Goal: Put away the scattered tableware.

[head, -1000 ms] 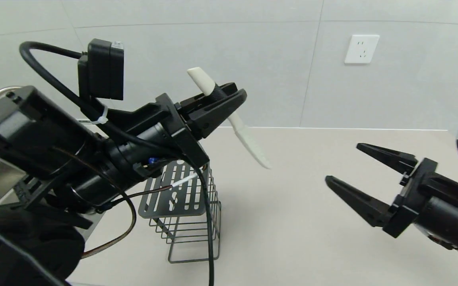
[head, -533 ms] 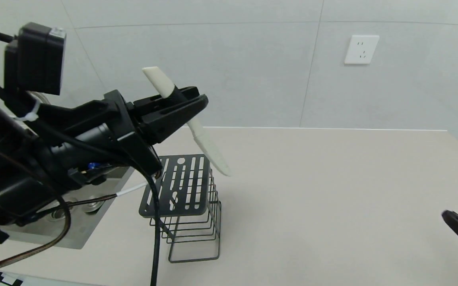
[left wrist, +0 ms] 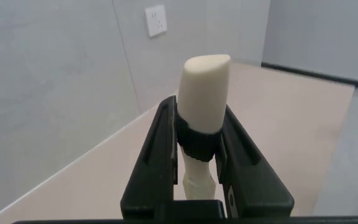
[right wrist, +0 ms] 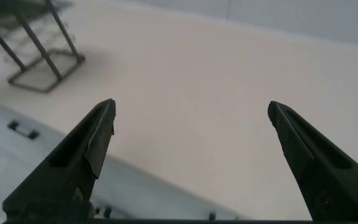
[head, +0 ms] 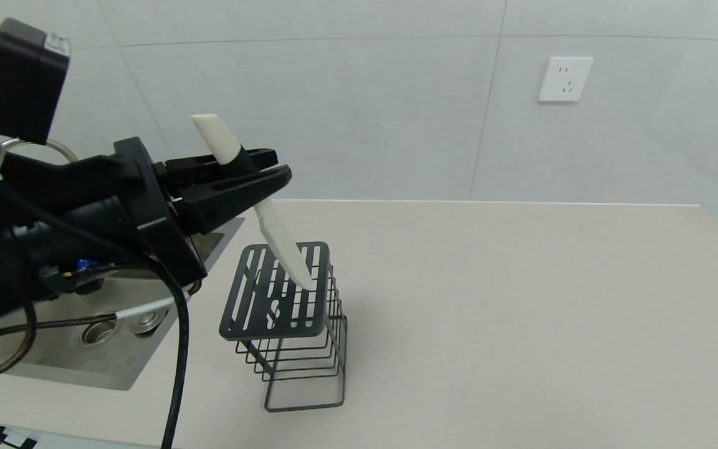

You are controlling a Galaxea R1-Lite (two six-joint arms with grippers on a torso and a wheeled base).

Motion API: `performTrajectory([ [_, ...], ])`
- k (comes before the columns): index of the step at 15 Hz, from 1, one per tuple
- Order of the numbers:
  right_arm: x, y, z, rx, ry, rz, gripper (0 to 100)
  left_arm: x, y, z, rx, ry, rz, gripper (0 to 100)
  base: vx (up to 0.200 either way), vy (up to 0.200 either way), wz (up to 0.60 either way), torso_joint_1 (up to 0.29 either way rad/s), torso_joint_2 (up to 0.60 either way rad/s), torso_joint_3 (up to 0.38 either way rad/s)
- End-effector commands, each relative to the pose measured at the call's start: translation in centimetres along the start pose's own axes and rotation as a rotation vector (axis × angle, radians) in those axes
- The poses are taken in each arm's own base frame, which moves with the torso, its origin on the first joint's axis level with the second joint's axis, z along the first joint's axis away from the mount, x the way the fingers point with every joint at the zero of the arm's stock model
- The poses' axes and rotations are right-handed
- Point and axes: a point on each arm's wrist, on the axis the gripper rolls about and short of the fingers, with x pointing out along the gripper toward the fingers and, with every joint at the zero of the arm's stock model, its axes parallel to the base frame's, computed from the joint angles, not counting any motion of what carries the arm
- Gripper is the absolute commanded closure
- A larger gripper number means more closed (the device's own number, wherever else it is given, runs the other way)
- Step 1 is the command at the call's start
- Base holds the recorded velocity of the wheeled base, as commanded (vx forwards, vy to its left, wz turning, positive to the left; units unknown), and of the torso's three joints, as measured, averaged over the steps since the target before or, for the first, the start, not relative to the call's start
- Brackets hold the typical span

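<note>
White knife (head: 275, 234) is pinched at its handle by my left claw (head: 279, 164), blade slanting down; in the last second I carried it leftward, so the tip now hangs over the slotted top of the wire rack (head: 272, 327), which I judge ready for lowering. My right claw (right wrist: 190, 106), spread wide, has pulled back over the desk (head: 521, 299). The sink (head: 53, 362) edge lies just left of the rack; open room is rightward
</note>
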Motion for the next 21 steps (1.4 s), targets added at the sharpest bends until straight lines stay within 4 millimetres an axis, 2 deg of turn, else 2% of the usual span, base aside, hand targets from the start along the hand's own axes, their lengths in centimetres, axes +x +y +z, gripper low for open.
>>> performTrajectory([
  [1,-0.5,0.1,-0.3,-0.002,-0.063,-0.060,0,-0.6,-0.1,1.0,0.016,-0.025,0.006,100,0.000,0.000,0.00,0.000,0.00,0.000],
  [5,-0.3,0.5,-0.4,-0.075,-0.029,-0.213,0,0.2,0.1,-0.2,0.005,0.015,-0.001,100,0.000,0.000,0.00,0.000,0.00,0.000],
  [9,-0.3,0.4,-0.4,-0.061,-0.017,-0.350,0,1.4,1.7,-1.5,0.124,0.058,0.023,100,0.000,0.000,0.00,0.000,0.00,0.000],
  [14,-0.4,0.4,-0.6,-0.074,-0.021,-0.203,0,1.9,2.1,-0.1,0.163,-0.011,-0.020,100,0.000,0.000,0.00,0.000,0.00,0.000],
  [18,-0.3,0.3,-0.5,-0.075,-0.013,-0.173,0,2.5,2.2,-1.6,0.136,0.034,-0.025,100,0.000,0.000,0.00,0.000,0.00,0.000],
  [21,-0.6,0.4,-0.6,-0.084,-0.044,-0.146,0,2.6,2.3,-1.8,0.131,0.040,-0.025,100,0.000,0.000,0.00,0.000,0.00,0.000],
])
